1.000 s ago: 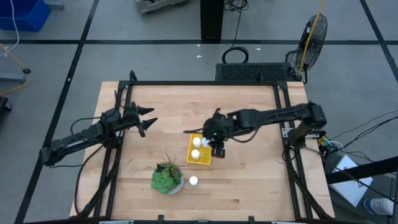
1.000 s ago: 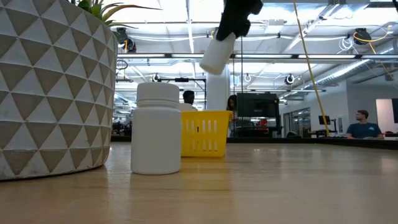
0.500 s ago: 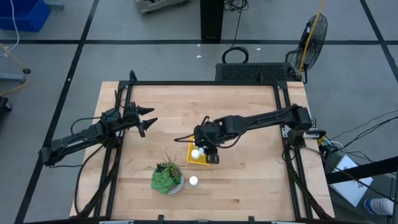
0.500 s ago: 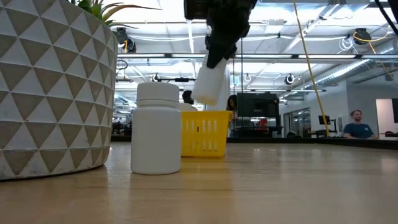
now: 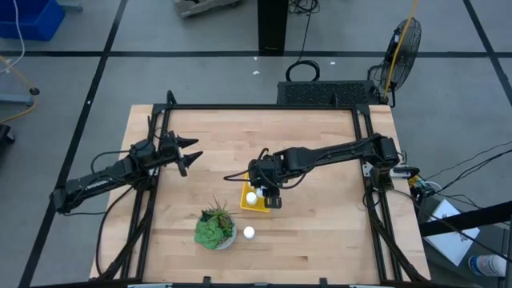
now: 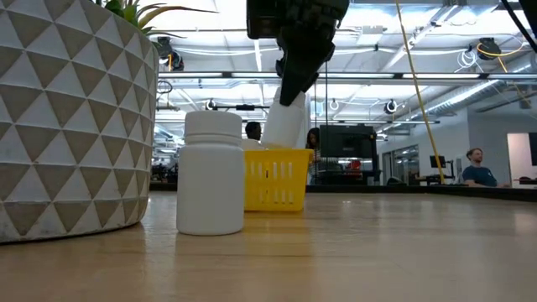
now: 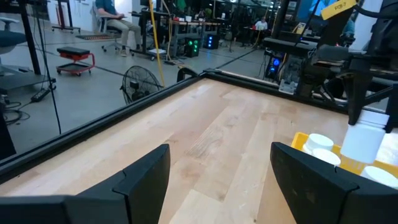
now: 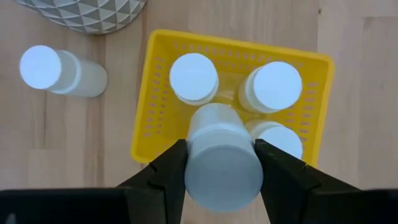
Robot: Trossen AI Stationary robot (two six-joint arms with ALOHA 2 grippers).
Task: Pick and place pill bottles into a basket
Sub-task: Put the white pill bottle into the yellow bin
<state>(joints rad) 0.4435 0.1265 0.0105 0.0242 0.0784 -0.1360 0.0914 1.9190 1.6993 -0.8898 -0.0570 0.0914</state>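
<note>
My right gripper (image 5: 265, 189) is shut on a white pill bottle (image 8: 221, 155) over the yellow basket (image 8: 149, 109); in the low view the bottle (image 6: 285, 126) reaches down to the basket's rim (image 6: 275, 155). Three bottles stand in the basket (image 8: 194, 78) (image 8: 273, 87) (image 8: 277, 140). One more bottle (image 5: 249, 233) stands on the table beside the potted plant (image 5: 214, 228); it also shows in the low view (image 6: 211, 172). My left gripper (image 5: 189, 154) is open and empty near the table's left edge. My right gripper pinches the bottle's round sides (image 8: 194, 163) between its two fingers (image 8: 163, 171), toward the bottle's upper end. The fingers point down from above. The bottle hangs below them, tilted, its lower end at the basket's rim among the other bottles.
The plant's white patterned pot (image 6: 71, 117) stands close to the basket's near left side. Bare wood lies to the right of the basket (image 5: 320, 208) and along the far half of the table. People sit in the room beyond.
My right gripper has gone toward the table's left edge, from the basket's right side to above the basket, and down. The held bottle has come down with it, staying tilted, from well above the basket to its rim.
</note>
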